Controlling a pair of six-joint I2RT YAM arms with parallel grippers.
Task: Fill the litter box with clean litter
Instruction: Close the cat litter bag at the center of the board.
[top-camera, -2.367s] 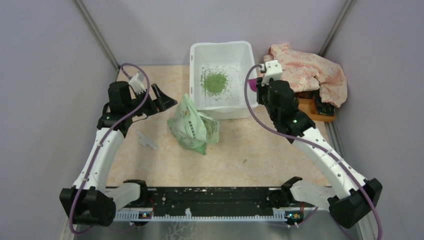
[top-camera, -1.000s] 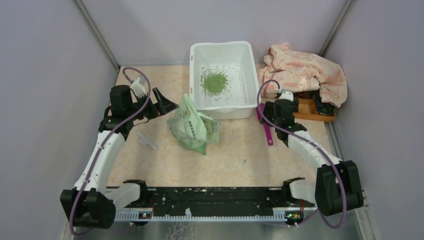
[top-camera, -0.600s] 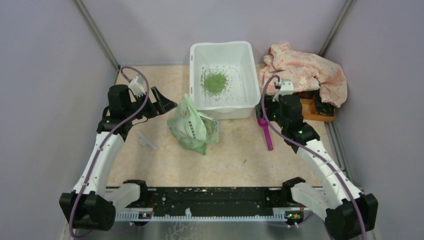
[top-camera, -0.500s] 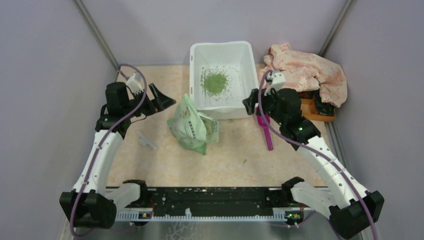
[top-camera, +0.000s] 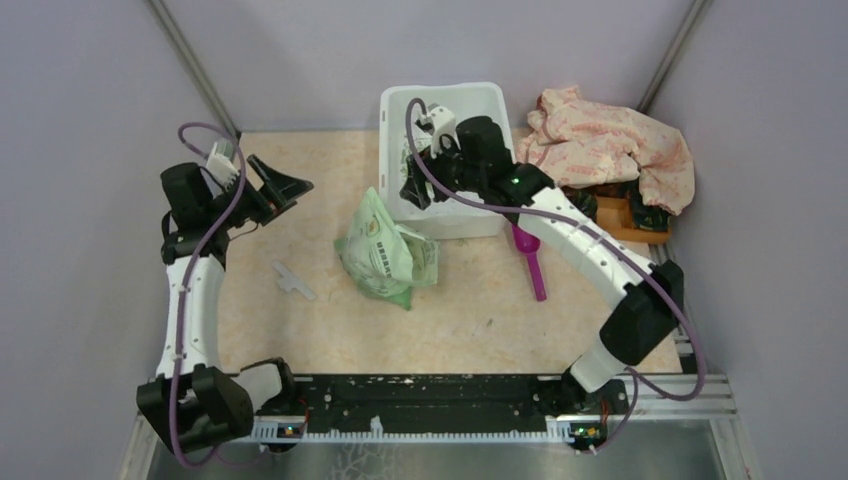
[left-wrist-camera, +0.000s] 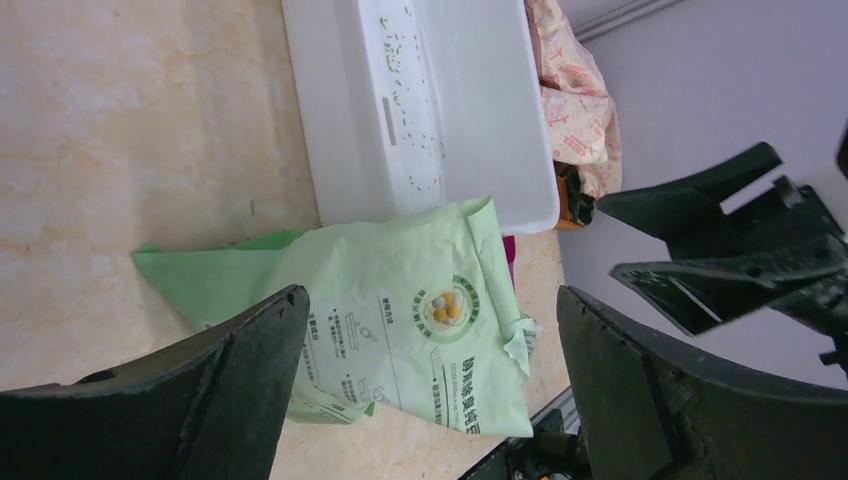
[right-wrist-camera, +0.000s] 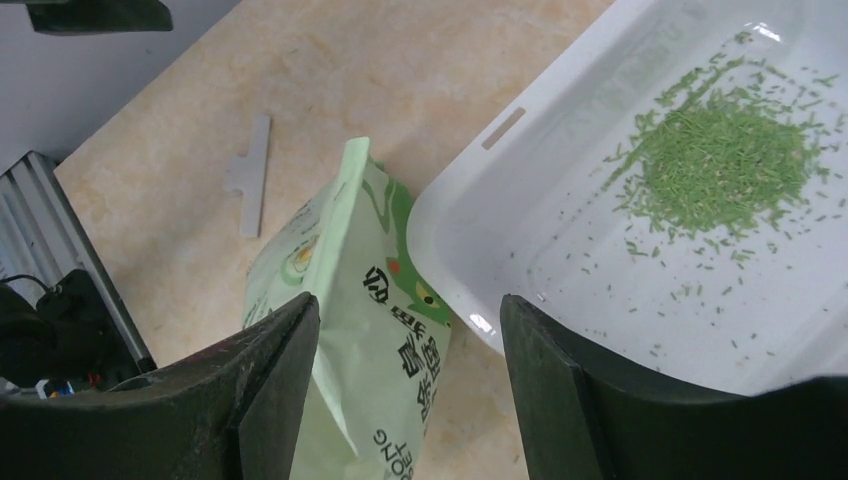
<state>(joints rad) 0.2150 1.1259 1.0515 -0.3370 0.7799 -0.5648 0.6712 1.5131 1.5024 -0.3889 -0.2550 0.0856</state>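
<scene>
**Litter box** (top-camera: 470, 89): one large white rectangular plastic tub, smooth-walled, with rounded corners and a rolled rim; it stands at the far middle of the mottled beige tabletop (top-camera: 470, 300).

**Clean litter** (right-wrist-camera: 725, 160): small green granules in one loose, low pile on the tub floor, with stray bits scattered around it; most of the floor shows bare white.

**Other items:** one crinkled green-and-white printed bag (top-camera: 385, 250) lies just beside the tub's near left corner; one magenta plastic scoop (top-camera: 531, 262) lies on the tabletop off the near right corner; one flat pale strip with a short side tab (top-camera: 293, 280) lies left of the bag; one pink patterned cloth (top-camera: 610, 145) is heaped right of the tub.

**Right tool** (top-camera: 415, 185): above the tub's near left part; jaws parted, nothing between them.

**Left tool** (top-camera: 285, 188): well left of the tub; jaws wide, empty.
</scene>
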